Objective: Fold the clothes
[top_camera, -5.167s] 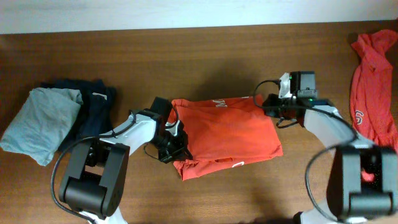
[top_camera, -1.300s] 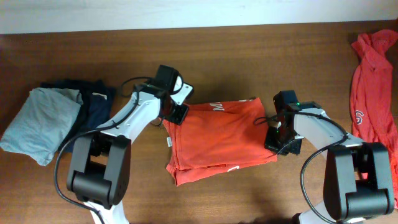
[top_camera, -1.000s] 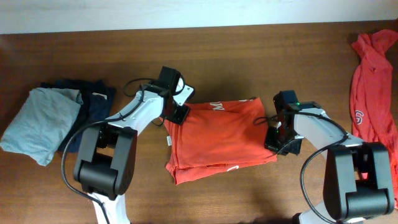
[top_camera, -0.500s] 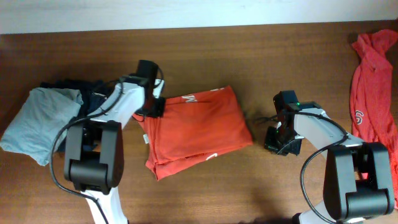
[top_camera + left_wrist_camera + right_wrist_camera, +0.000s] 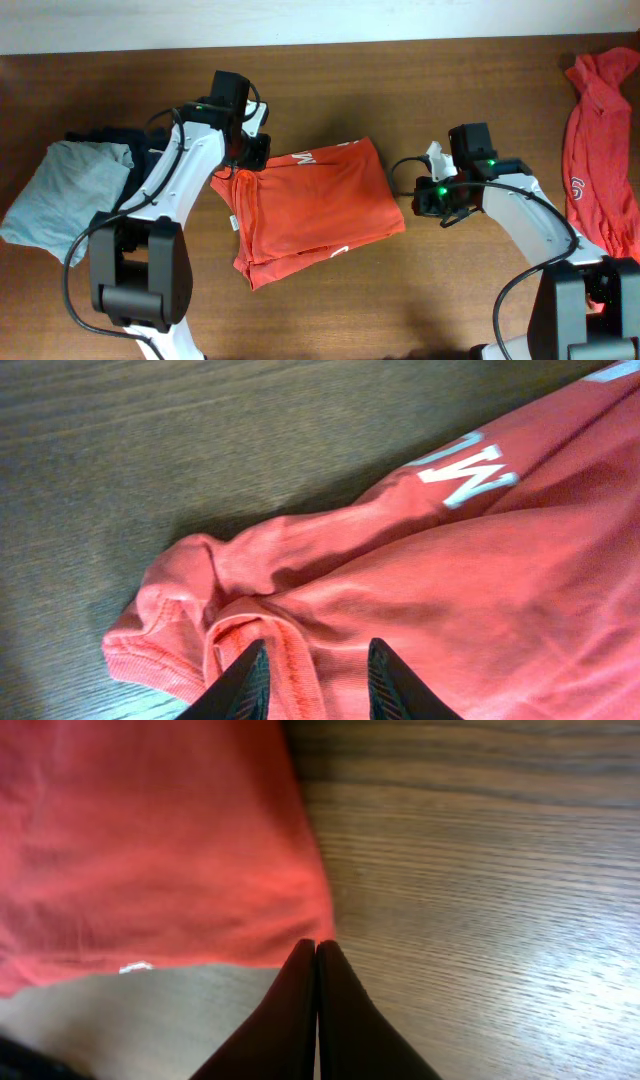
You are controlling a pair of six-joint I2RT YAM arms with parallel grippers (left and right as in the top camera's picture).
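Observation:
A folded orange-red T-shirt (image 5: 320,205) with white print lies on the wooden table, tilted a little. My left gripper (image 5: 252,153) is at its upper-left corner. In the left wrist view the shirt (image 5: 450,580) fills the lower right of the frame, and the gripper (image 5: 318,682) stands open with a bunched hem fold beneath the gap, not pinched. My right gripper (image 5: 415,200) hovers just right of the shirt's right edge. In the right wrist view this gripper (image 5: 317,1005) is shut on nothing, with the shirt's edge (image 5: 150,840) just ahead. A second orange-red shirt (image 5: 598,130) lies crumpled at the far right.
A light-grey folded garment (image 5: 65,195) lies at the left on top of a dark navy one (image 5: 155,160), close to my left arm. Bare wooden table (image 5: 400,90) surrounds the shirts.
The left gripper dragged the folded shirt leftward, then opened and let go of its corner. The right gripper closed, then shifted slightly toward the shirt's right edge.

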